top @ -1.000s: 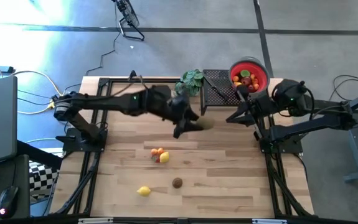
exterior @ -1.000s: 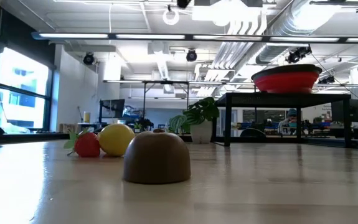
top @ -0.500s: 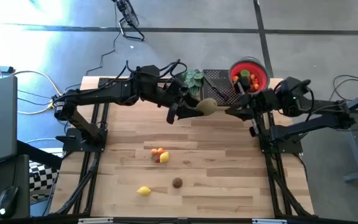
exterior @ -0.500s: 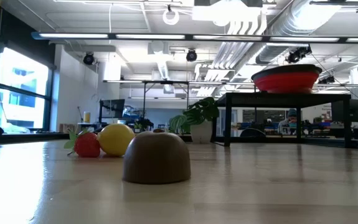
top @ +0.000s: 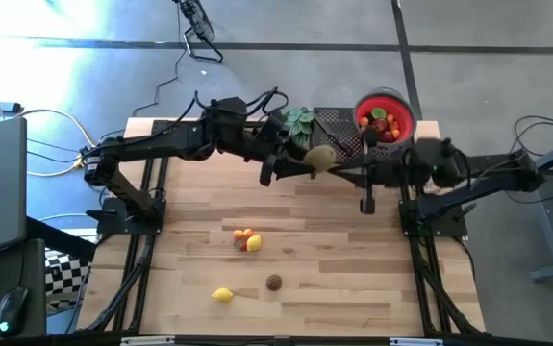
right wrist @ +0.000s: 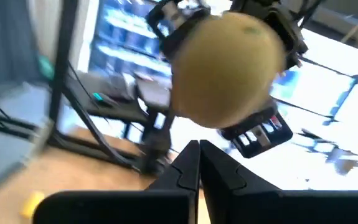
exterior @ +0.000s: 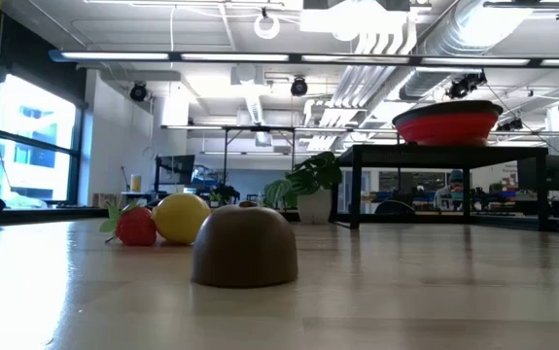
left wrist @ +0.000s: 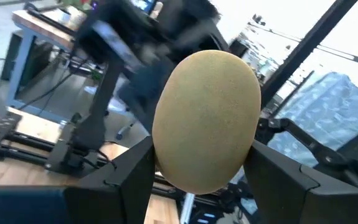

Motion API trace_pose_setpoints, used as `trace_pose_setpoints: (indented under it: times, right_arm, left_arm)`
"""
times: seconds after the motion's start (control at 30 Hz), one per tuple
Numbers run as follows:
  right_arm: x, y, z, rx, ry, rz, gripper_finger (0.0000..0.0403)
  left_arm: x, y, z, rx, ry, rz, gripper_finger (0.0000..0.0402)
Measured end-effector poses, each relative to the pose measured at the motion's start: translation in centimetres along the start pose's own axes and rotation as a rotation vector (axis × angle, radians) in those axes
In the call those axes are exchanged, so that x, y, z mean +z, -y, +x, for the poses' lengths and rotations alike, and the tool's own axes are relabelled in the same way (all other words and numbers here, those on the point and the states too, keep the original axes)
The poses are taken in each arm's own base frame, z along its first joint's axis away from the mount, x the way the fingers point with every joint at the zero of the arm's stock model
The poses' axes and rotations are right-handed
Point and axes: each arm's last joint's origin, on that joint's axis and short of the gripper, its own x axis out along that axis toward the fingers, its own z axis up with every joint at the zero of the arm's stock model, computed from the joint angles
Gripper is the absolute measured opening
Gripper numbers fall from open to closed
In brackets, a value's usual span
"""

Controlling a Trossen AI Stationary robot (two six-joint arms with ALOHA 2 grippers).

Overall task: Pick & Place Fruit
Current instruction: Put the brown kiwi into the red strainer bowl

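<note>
**A:** Which step is in hand, taken from the near edge of the desk (top: 353,279) outward?

**B:** Nearest, a lemon (top: 222,295) and a brown fruit (top: 273,283) lie untouched. Beyond them a small cluster of orange, red and yellow fruit (top: 247,239) is seen mid-desk. Farther back, a tan oval fruit (top: 320,160) is held above the desk in the left tool (top: 293,165), whose fingers (left wrist: 132,177) are spread wide around its sides. So a carry is judged to be under way.

**A:** And the right tool (top: 366,200)?

**B:** It is shut and empty, pointed at the held fruit from just beside it. At the far right corner, the red bowl (top: 398,104) sits on a black stand (top: 339,130), already filled with several fruits. A leafy plant (top: 297,123) stands beside it.

**A:** What is called for next?

**B:** Either a handover, for which the right tool would have to be opened, or a direct carry to the bowl. The fruit must be lifted over the rim, and the plant avoided.

**A:** Any writing to be read?

**B:** None can be made out on the fruit, bowl or arms.
</note>
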Motion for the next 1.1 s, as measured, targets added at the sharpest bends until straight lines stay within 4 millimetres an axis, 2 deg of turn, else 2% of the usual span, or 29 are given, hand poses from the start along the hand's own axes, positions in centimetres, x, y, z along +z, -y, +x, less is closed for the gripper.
trace_pose_setpoints:
  times: [0.3, 0.43, 0.53, 0.67, 0.83, 1.1]
  right_arm:
    - [-0.3, -5.9, 0.9, -0.333, -0.318, -0.446, 0.0003]
    - [-1.0, -6.8, 1.9, -0.386, -0.405, -0.555, 0.0004]
    - [-1.3, -7.1, 2.6, -0.394, -0.410, -0.562, 0.0008]
    - [-0.8, -7.0, 3.1, -0.491, -0.402, -0.557, 0.0028]
    - [0.1, -6.8, 3.0, -0.549, -0.373, -0.547, 0.0106]
    - [0.3, -6.7, 3.0, -0.547, -0.351, -0.531, 0.0291]
  left_arm:
    - [0.4, -1.1, -0.4, 0.048, -0.002, -0.004, 0.0219]
    - [0.6, -1.4, -0.6, 0.056, 0.009, -0.001, 0.0219]
    - [0.6, -1.5, -0.6, 0.053, 0.006, -0.001, 0.0219]
    - [0.6, -1.4, -0.6, 0.047, 0.004, 0.002, 0.0219]
    - [0.6, -1.4, -0.6, 0.047, 0.003, 0.001, 0.0219]
    - [0.6, -1.4, -0.6, 0.047, 0.004, 0.002, 0.0219]
